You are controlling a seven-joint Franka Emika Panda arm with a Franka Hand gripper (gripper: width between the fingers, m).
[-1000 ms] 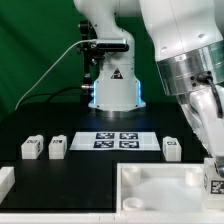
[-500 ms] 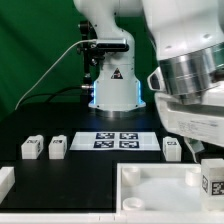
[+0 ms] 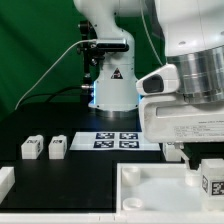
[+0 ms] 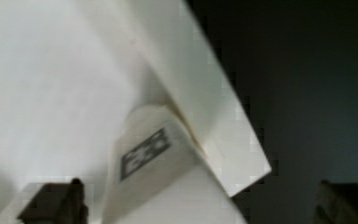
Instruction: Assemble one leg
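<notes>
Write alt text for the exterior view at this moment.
A white robot arm's wrist fills the exterior view's right, above a large white tray-like piece where one tagged leg stands. Two more legs sit on the black table at the left, beside the marker board.

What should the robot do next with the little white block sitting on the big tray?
Probably bring the hand back down over the leg and grip it. That leg rests at the edge of the tray on the exterior view's right, apparently not screwed in yet, and the wrist view shows its tag between the fingertips, which seem apart.
</notes>
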